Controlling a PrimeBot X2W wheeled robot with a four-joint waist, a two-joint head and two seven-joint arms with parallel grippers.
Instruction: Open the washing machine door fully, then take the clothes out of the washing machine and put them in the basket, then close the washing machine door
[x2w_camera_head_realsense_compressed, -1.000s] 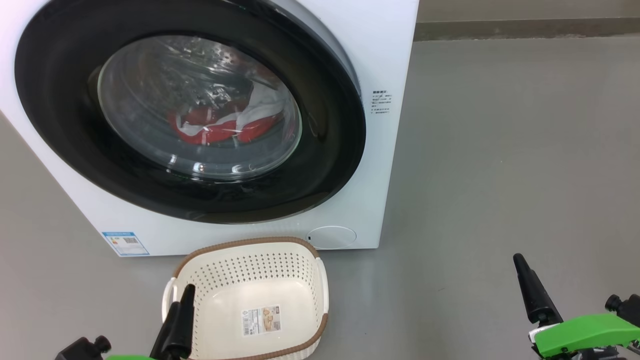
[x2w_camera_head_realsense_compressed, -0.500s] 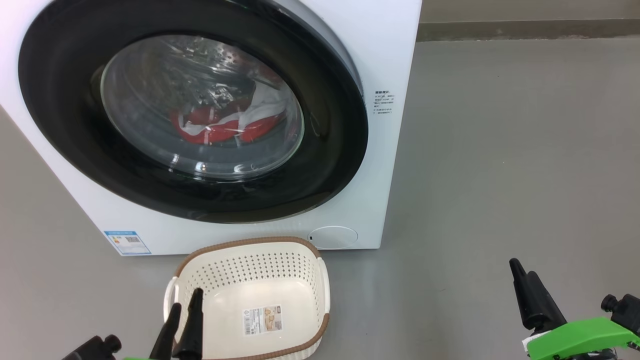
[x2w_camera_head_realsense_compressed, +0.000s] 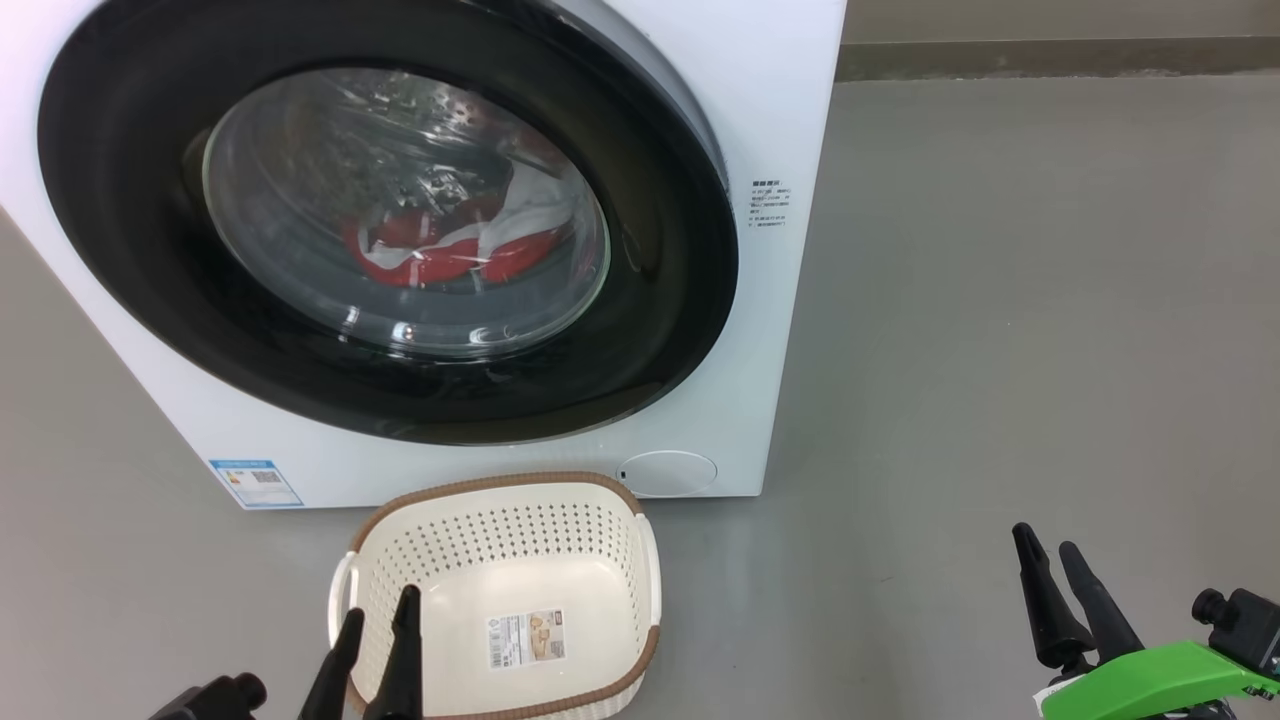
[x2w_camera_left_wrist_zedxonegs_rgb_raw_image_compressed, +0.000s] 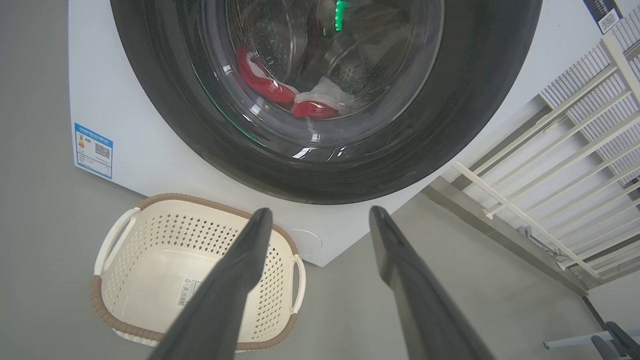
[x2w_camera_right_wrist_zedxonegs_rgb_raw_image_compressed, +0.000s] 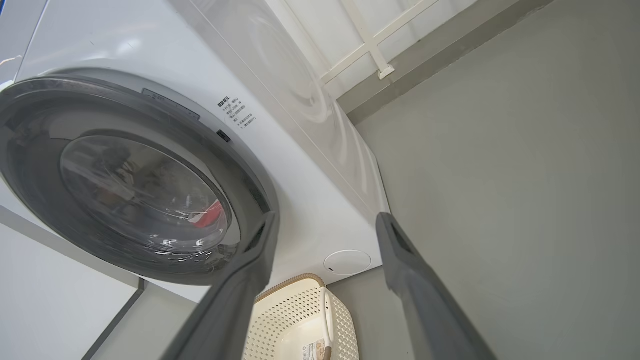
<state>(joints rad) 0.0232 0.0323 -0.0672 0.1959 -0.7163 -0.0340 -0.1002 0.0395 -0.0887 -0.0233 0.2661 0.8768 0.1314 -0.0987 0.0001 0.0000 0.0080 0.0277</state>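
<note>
Nothing begun yet: door (x2w_camera_head_realsense_compressed: 400, 210) shut, clothes (x2w_camera_head_realsense_compressed: 450, 255) inside.
The red clothes sit behind the door's glass in the washing machine (x2w_camera_head_realsense_compressed: 780, 100); the basket (x2w_camera_head_realsense_compressed: 500, 484) waits empty on the floor (x2w_camera_head_realsense_compressed: 1000, 300) just before it. My left fingers (x2w_camera_head_realsense_compressed: 405, 650) and right fingers (x2w_camera_head_realsense_compressed: 1040, 600) are spread, holding nothing — opening, unloading, closing all remain.

The washing machine (x2w_camera_head_realsense_compressed: 790, 90) stands on the floor (x2w_camera_head_realsense_compressed: 1000, 300) toward its far left; the washing machine door (x2w_camera_head_realsense_compressed: 665, 300) covers its front, the clothes (x2w_camera_head_realsense_compressed: 450, 258) inside behind it; the basket (x2w_camera_head_realsense_compressed: 500, 484) sits on the floor just before the machine, below the door.
</note>
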